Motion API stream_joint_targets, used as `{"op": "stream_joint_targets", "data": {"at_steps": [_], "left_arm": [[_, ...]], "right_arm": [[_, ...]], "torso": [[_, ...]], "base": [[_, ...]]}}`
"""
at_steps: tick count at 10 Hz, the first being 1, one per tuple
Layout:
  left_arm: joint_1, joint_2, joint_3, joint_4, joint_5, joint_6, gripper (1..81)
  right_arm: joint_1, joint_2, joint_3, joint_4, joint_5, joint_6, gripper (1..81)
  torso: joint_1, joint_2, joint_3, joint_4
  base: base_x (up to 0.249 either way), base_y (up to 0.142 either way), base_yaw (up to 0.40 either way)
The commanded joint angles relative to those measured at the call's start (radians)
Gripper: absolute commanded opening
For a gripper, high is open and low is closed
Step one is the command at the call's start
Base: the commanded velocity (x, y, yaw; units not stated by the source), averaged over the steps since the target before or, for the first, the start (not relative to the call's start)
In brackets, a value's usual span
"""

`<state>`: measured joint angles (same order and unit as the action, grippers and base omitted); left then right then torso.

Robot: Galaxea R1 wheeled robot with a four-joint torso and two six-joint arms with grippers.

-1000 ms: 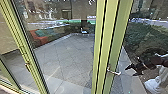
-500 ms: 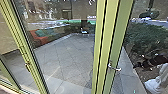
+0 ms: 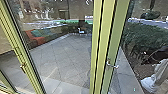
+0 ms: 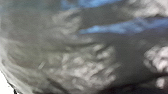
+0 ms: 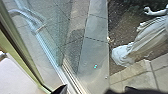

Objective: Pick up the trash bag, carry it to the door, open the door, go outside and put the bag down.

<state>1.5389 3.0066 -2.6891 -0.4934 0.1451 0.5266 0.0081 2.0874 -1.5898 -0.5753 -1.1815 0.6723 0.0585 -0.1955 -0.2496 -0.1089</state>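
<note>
The trash bag (image 4: 87, 67) is looming close in the left wrist view, presumably hanging from the left gripper; whether that or the right gripper is spread or pinching, I cannot tell. The door handle (image 3: 112, 65) is now appearing slightly farther left as the viewpoint shifts; setting down outside is still remaining. Beyond, paving (image 3: 62, 58) is stretching away, showing no readable writing.

Grey paving (image 3: 62, 61) — small white object (image 3: 80, 31) at far end.
</note>
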Motion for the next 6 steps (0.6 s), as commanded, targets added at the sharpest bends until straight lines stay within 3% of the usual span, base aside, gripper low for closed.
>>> {"op": "stream_joint_targets", "data": {"at_steps": [1,2,5,6], "left_arm": [[-0.024,0.002,0.003,0.001,0.09,0.009,1.0],[-0.024,0.0,0.003,-0.002,0.097,0.007,1.0],[-0.024,0.0,0.003,-0.005,0.105,0.003,1.0],[-0.024,-0.003,0.003,-0.007,0.105,0.001,1.0]], "right_arm": [[0.169,-0.037,0.015,-0.083,-0.076,-0.057,81.1],[0.163,-0.056,0.013,-0.092,-0.067,-0.107,81.1],[0.157,-0.07,-0.015,-0.221,-0.06,-0.171,81.1],[0.16,-0.064,-0.048,-0.253,-0.061,-0.236,81.1]], "torso": [[0.0,0.0,0.0,0.001],[0.0,0.0,0.0,-0.01],[0.0,0.0,0.0,-0.011],[0.0,0.0,0.0,-0.011]], "base": [[0.0,0.0,0.0],[0.0,0.0,0.0],[0.0,0.0,0.0],[0.0,0.0,0.0]]}}
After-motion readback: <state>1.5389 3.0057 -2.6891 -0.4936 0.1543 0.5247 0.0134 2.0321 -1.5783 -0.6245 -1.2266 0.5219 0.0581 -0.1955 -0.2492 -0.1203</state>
